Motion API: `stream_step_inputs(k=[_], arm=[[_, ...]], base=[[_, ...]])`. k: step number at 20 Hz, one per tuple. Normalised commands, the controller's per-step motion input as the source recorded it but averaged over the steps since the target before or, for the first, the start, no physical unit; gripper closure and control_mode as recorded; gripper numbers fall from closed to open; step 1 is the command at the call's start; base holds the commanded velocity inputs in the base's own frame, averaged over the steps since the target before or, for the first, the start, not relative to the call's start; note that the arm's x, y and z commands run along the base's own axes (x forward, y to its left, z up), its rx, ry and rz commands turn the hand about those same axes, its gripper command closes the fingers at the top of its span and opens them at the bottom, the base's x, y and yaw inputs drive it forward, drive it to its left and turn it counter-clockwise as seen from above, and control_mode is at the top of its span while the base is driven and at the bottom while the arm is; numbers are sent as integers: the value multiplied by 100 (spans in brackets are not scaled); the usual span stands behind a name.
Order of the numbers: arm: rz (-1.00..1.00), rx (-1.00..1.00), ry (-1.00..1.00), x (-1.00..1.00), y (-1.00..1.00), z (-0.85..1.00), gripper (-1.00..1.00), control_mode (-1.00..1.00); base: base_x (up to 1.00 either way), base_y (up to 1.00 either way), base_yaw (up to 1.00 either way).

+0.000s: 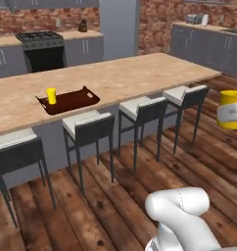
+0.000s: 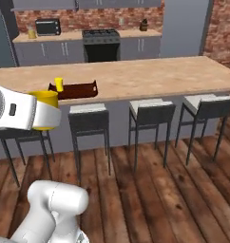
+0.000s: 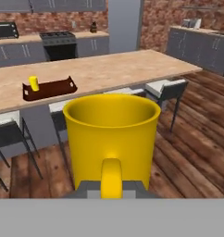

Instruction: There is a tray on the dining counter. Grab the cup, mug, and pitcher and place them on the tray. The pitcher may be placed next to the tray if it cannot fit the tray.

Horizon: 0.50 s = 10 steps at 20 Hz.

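The gripper [image 3: 111, 194] is clamped on the loop handle of the mug [image 3: 112, 136], which sits upright right against the jaws, held in the air over the wood floor, near side of the stools [image 1: 140, 110]. It is squat, golden-yellow and hollow inside. Far off on the dining counter [image 1: 140, 73], the dark brown tray [image 1: 71, 102] carries the yellow cup [image 1: 51, 95] at its left end.

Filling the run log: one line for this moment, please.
gripper: shut on mug, carried off the floor | cup: on tray | tray: on dining counter
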Motion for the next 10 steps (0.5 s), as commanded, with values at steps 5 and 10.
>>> stream_step_inputs(k=[5, 10], arm=[[0, 0, 0, 0, 0, 0, 100, 100], [0, 0, 0, 0, 0, 0, 100, 100]], base=[[52, -44, 54], [57, -31, 51]])
